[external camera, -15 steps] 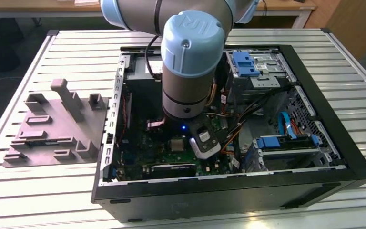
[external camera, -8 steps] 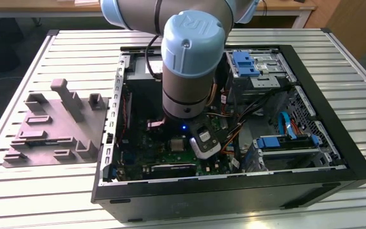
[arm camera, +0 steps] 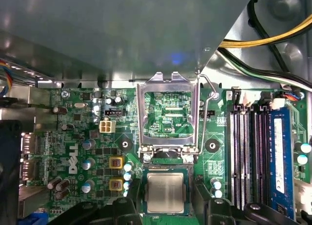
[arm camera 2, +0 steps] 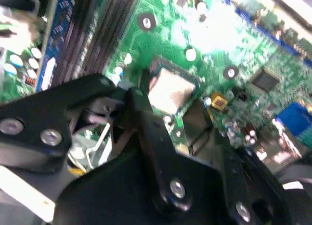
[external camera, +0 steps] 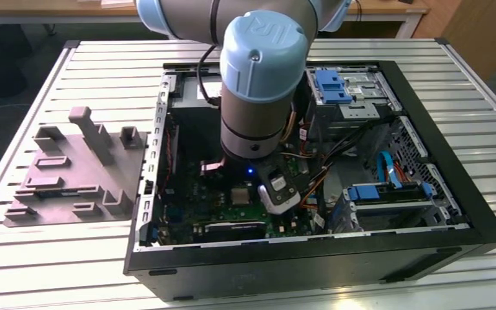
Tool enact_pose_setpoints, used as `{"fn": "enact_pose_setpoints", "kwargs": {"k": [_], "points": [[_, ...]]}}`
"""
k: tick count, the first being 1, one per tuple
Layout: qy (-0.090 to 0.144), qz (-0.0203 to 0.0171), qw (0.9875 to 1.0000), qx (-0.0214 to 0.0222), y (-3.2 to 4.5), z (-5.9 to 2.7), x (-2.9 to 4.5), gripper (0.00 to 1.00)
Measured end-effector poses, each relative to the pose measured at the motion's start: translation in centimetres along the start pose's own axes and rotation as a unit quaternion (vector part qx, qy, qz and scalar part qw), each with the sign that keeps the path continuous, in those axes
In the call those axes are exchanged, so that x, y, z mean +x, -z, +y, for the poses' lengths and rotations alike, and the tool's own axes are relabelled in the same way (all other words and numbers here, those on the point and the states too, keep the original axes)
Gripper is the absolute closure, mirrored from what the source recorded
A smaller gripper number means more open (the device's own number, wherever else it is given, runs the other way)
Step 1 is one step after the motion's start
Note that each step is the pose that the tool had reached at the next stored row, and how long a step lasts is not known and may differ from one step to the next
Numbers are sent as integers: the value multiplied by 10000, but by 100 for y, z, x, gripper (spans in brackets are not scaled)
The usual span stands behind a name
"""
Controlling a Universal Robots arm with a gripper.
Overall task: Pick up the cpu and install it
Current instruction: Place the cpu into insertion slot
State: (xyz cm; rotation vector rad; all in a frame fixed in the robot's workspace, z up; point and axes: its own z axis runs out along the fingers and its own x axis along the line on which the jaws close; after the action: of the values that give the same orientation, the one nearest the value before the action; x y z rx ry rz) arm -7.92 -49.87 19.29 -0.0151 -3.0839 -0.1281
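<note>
Exterior view: the cpu [external camera: 242, 196] lies low centre, inside the open case [external camera: 317, 268] on the counter [external camera: 75, 258]. Second wrist view: mid-frame, the hand [arm camera 2: 168, 105] straddles it. First wrist view: bottom centre, below the raised socket frame [arm camera: 168, 112]; whether the hand clasps it I cannot tell. Likely light, stiff, delicate: take it by the edges.

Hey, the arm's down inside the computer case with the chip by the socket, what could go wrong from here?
The gripper straddles the cpu beside the open socket frame. Whether the cpu lies flat is unclear, so a tilt might bend contacts. The upright frame is close enough to be knocked. Cables near the arm could snag.
</note>
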Motion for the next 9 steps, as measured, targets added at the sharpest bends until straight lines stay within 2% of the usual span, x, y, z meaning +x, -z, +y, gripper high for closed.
{"fn": "enact_pose_setpoints", "kwargs": {"k": [4, 9], "points": [[-6, 9, 10000, -6, 23, 2, 2, 46], [-48, 6, 10000, -9, -18, -2, -8, 46]]}}
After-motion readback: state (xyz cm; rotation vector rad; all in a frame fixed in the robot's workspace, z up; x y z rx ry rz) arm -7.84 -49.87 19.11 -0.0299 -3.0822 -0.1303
